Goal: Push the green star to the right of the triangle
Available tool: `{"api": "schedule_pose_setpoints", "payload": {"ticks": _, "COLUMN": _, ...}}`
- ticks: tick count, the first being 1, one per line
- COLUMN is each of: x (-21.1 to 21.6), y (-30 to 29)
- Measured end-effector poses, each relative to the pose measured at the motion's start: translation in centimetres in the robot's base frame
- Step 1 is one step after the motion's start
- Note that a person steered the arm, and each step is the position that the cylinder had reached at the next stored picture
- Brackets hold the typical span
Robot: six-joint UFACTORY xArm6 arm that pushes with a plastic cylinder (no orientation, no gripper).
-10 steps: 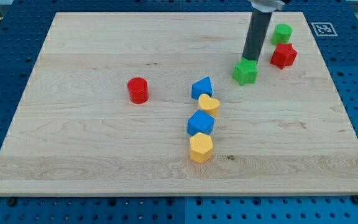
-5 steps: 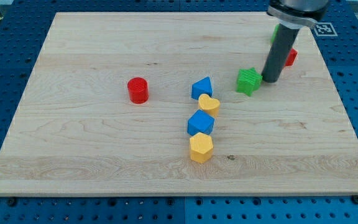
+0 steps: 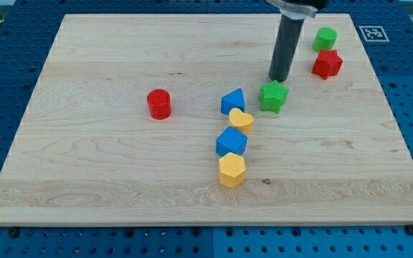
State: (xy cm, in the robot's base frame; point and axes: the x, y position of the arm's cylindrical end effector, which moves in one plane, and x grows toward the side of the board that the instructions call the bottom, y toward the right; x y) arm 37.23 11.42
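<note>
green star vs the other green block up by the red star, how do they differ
The green star has a pointed, star-like outline; the green block near the view's top right looks rounder, its exact shape hard to make out. The green star sits mid-board, right of the blue triangle, while the green block sits just above the red star. My tip is right at the green star's top edge, well clear of the green block. Both share the same green.

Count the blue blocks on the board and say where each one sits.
2. The blue triangle sits left of the green star; the other blue block lies below it, between the yellow heart and the yellow hexagon. None seems hidden.
</note>
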Motion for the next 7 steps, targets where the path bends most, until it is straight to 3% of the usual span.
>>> {"api": "schedule_pose_setpoints", "payload": {"ticks": 3, "x": 2.9, "y": -1.6}}
{"api": "schedule_pose_setpoints", "payload": {"ticks": 7, "x": 3.4, "y": 0.1}}
